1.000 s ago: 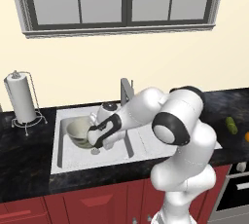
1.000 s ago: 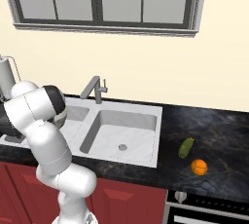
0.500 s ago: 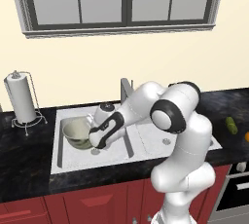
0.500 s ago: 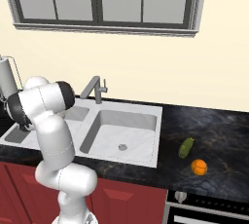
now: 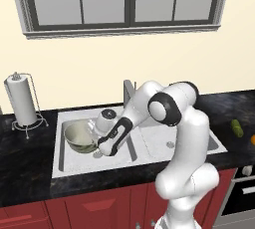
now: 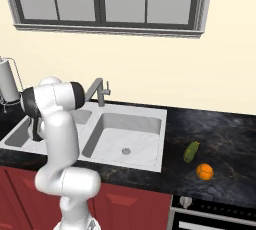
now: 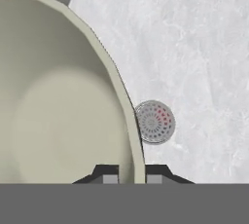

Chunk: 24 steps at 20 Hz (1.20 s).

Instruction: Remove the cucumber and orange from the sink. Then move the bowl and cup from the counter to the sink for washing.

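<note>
Gripper (image 7: pixel 132 178) pinching bowl (image 7: pixel 58 106) by its rim: rim wall running straight up between the two dark fingertips (image 7: pixel 111 178) in hand view, one tip inside the rim, one outside. Jaws nearly together, thin wall between them.

Bowl (image 5: pixel 79 137) inside left basin of sink (image 5: pixel 67 169), tilted, hanging off the gripper (image 5: pixel 102 146) at the basin's left side, away from the divider. Whether it touches the basin floor: cannot tell. Bowl body lying away from the hand toward the basin's left wall; open mouth facing up and slightly toward the hand.

Key relation for release: round drain (image 7: pixel 154 121) on basin floor just past the held rim edge, on the outer-finger side, bowl's bulk on the other side. Straight below the hand looks like bare marbled floor, so lowering and letting go probably lands the bowl flat left of the drain. Risk, as a guess: tilted bowl rocking onto the drain when let go.

Cucumber (image 6: pixel 191 151) and orange (image 6: pixel 204 171) already out on counter (image 6: pixel 225 139), right of sink, near each other, not touching. Cucumber's long axis pointing roughly away from counter edge.

Cup: not made out for certain. Paper towel roll (image 5: pixel 21 98) left of sink.
</note>
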Tool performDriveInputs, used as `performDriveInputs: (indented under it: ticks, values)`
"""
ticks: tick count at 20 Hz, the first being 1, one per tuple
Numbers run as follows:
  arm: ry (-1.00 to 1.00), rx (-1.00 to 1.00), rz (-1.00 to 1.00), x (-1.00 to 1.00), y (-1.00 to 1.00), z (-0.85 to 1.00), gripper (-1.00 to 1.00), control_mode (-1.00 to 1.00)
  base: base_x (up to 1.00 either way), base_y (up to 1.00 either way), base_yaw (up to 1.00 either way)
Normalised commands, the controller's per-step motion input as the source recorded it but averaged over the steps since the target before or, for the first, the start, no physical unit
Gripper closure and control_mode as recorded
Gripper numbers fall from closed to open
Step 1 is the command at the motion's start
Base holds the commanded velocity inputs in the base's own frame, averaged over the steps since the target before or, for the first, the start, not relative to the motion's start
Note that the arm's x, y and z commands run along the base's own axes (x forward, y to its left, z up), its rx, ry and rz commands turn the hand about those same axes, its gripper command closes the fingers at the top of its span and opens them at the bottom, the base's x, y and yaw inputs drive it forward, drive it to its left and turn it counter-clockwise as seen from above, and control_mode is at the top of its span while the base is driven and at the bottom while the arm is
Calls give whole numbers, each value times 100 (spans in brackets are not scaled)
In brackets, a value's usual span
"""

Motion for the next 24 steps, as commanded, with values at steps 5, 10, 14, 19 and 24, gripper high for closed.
performDriveInputs:
  ticks: [5, 10, 14, 19, 24]
  values:
    - [-5, 0, 0, 19, 25, -15, 100, -100, 0, 0, 0]
    - [-1, 0, 0, 15, 22, -5, 100, -100, 0, 0, 0]
    - [-1, 0, 0, 12, 14, -2, 100, -100, 0, 0, 0]
    - [0, 0, 0, 10, 10, -2, 100, -100, 0, 0, 0]
    - [0, 0, 0, 5, 7, 2, -100, -100, 0, 0, 0]
